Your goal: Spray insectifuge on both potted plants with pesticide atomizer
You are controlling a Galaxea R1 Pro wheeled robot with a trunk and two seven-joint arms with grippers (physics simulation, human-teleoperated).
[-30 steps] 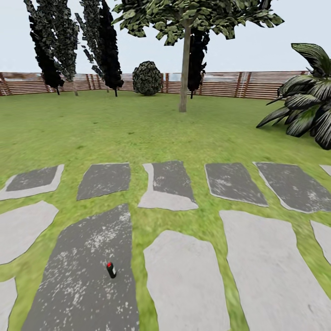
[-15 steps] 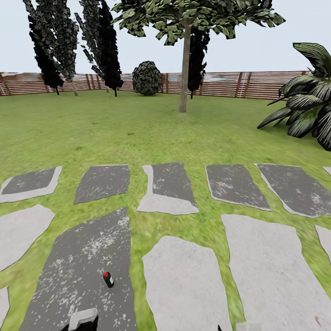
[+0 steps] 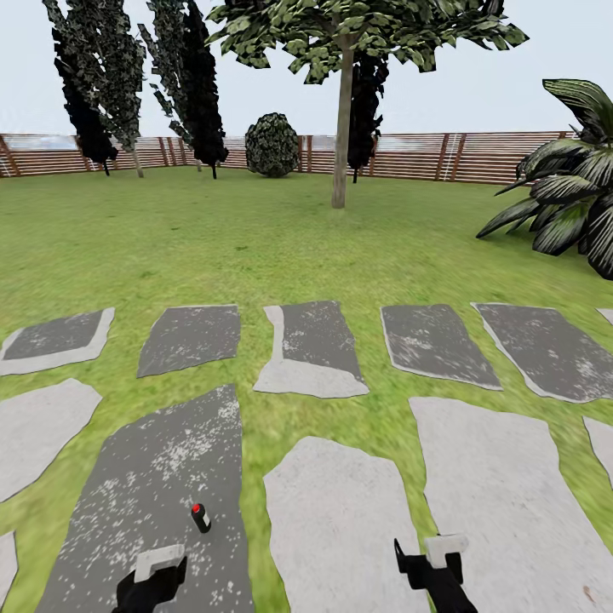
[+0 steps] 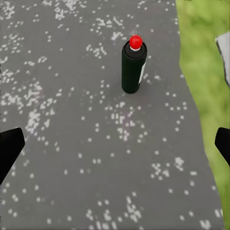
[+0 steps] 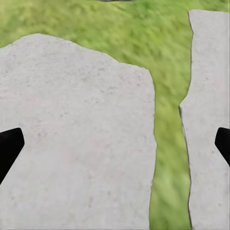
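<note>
Standing upright on dark speckled paving slab (image 3: pixel 153 502): pesticide atomizer (image 3: pixel 200 518), long axis vertical, red cap up. Left tool (image 4: pixel 115 146) spread wide, empty, just short of it. Right tool (image 5: pixel 115 146) wide, empty.

no readable text, brand, number or sign anywhere. pesticide atomizer (image 4: pixel 133 67) has a pale patch on its dark body, possibly a label, but too blurred to read. paving slabs (image 3: pixel 340 528) and fence (image 3: pixel 477 156) carry no markings.
</note>
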